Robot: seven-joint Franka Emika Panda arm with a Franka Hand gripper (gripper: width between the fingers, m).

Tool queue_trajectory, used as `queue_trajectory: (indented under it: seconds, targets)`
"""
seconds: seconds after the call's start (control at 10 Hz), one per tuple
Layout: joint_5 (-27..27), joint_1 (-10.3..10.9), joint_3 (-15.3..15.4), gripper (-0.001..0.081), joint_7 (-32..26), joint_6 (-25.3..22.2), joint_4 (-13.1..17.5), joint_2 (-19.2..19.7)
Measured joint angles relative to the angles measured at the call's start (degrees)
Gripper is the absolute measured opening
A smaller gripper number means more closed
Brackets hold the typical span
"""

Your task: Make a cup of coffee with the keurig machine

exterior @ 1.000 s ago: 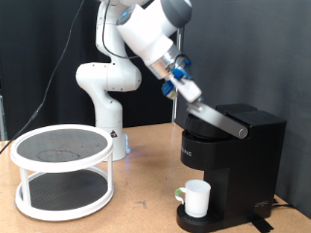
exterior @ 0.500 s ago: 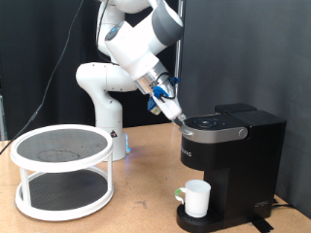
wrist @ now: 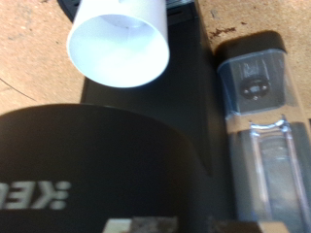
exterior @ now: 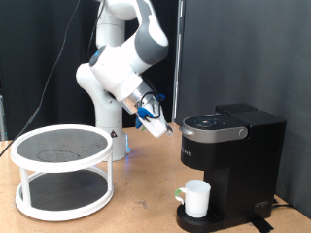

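Observation:
The black keurig machine [exterior: 231, 160] stands at the exterior view's right with its lid [exterior: 214, 124] down. The white cup [exterior: 197, 198] sits on the machine's round drip base, under the spout. My gripper [exterior: 160, 126] hangs in the air just left of the lid, a little apart from it, tilted down toward the machine. It looks shut and holds nothing. In the wrist view I look down over the machine's rounded black front [wrist: 97, 155] onto the cup's open, empty mouth [wrist: 119, 44], with the gripper's fingertips at the bottom edge.
A white two-tier round rack [exterior: 60, 155] with dark mesh shelves stands at the exterior view's left on the wooden table [exterior: 146, 209]. The arm's white base [exterior: 109, 92] rises behind it. A black curtain hangs behind the machine.
The lid, raised a second ago under my gripper, is now down. My gripper has since drawn back left and down, off the lid.

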Motion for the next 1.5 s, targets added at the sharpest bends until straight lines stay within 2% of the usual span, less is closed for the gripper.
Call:
queue_trajectory:
  seconds: [0.3,0.6,1.0,1.5]
  targets:
    - [2.08,0.0,-2.52,0.0,-6.12,-7.07,-1.1,-1.17]
    - [1.85,0.0,-2.47,0.0,-5.85,-8.22,-1.4,-1.94]
    - [3.22,-0.01,-3.9,0.0,-5.81,-13.58,-5.3,-10.51]
    - [13.71,-0.08,-6.0,0.0,-4.02,-11.87,-9.07,-23.73]
